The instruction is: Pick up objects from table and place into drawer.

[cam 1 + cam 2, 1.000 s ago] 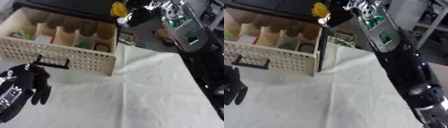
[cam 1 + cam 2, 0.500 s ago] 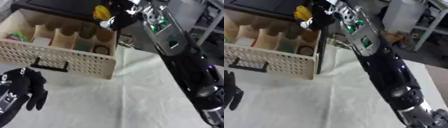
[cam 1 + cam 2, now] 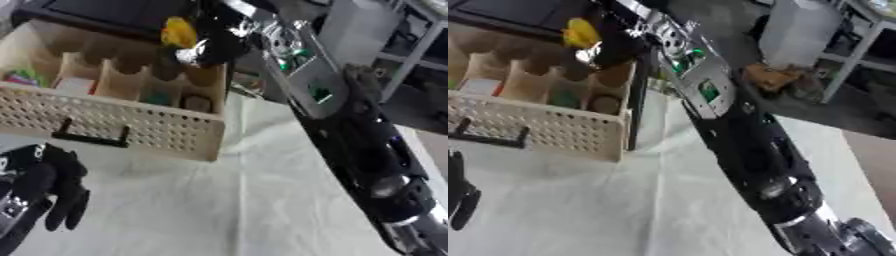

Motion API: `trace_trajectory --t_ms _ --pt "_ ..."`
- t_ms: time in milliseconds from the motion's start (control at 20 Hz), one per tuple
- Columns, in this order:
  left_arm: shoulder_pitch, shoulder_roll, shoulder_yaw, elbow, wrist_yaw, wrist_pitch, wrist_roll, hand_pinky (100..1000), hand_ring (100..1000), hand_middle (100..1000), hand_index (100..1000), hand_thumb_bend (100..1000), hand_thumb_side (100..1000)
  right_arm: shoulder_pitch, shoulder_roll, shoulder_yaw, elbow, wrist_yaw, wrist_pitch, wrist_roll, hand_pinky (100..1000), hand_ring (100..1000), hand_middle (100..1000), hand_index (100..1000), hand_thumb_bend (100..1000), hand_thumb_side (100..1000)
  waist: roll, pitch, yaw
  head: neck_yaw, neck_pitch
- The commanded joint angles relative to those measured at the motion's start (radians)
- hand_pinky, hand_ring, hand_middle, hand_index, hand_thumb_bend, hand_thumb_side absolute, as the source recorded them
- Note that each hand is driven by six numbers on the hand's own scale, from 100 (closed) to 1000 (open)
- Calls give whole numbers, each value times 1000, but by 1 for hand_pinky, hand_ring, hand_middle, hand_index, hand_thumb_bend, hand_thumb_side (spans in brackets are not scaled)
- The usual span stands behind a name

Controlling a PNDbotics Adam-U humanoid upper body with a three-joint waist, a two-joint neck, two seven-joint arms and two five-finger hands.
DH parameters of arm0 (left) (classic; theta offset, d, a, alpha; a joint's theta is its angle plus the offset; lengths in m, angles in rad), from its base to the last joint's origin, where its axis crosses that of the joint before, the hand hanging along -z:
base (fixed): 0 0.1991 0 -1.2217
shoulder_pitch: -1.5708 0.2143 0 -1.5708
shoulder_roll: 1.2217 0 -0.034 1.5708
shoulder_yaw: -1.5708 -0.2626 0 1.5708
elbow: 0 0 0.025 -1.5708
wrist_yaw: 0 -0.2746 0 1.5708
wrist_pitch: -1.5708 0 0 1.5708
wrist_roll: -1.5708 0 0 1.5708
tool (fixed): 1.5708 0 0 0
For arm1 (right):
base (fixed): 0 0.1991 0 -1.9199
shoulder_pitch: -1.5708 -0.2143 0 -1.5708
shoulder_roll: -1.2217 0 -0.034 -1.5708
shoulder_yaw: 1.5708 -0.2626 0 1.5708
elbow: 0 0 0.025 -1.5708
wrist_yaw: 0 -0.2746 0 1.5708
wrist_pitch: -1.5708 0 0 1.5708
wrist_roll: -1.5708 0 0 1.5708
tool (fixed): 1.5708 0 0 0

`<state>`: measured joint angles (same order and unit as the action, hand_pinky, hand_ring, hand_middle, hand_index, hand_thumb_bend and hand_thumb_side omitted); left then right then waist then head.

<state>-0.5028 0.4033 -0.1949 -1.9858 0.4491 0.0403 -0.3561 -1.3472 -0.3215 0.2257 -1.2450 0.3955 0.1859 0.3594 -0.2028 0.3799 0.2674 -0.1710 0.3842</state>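
Note:
The beige perforated drawer [image 3: 131, 131] stands pulled out at the upper left, with divided compartments and a black handle [image 3: 89, 137]. My right arm crosses the picture from the lower right. Its hand [image 3: 208, 49] hovers over the drawer's back right compartments, shut on a small yellow object [image 3: 179, 31]. Low at the left edge, my left hand [image 3: 42, 186] hovers above the white cloth with fingers relaxed and holding nothing.
Small items lie in the compartments: a green and pink one [image 3: 21, 77] at the left, a dark ring [image 3: 197, 103] at the right. A black cabinet top [image 3: 105, 12] overhangs the drawer. A white container [image 3: 357, 30] and shelving stand at the back right.
My right arm has swung left and a little down, bringing the yellow object over the drawer's compartments. The camera has shifted somewhat. The left hand has stayed put.

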Motion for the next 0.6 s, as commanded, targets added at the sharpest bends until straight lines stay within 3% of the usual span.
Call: trace_trajectory --t_ms 50,350,600 --pt "-12 3 0 -14 -4 4 -1 257 208 382 634 100 473 -21 -9 -3 -18 13 -3 18 747 640 100 733 449 297 11 -17 -1 0 -12" --pt "-9 2 -1 -14 -6 3 -2 257 207 382 633 100 473 -20 -16 -20 -58 -21 16 6 751 630 100 734 440 306 15 -18 -6 4 -12" --pt "4 8 7 -14 -8 -17 11 257 209 382 634 100 494 -5 -76 -62 -234 -169 65 -50 748 622 100 730 438 343 24 -26 -24 39 13"
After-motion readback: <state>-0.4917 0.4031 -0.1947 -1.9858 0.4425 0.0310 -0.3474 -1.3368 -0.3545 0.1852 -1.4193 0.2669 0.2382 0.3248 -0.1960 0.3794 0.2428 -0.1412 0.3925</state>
